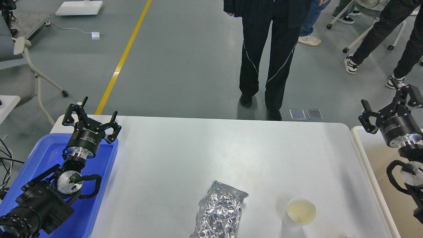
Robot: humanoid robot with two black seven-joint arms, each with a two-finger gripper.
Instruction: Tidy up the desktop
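The white desktop point(205, 148) fills the middle of the head view. A crumpled silver foil bag point(220, 210) lies near its front edge, and an upright white paper cup point(301, 211) stands to the bag's right. My left gripper point(91, 115) hovers open over the desktop's far left corner, above the blue tray, holding nothing. My right gripper point(388, 105) is raised open at the far right, above the cream bin's edge, also holding nothing. Both grippers are far from the bag and the cup.
A blue plastic tray point(49, 155) sits against the desktop's left side under my left arm. A cream-white rimmed bin point(370, 158) adjoins the right side. A person in black trousers point(264, 66) stands just beyond the far edge; others and chairs are farther back.
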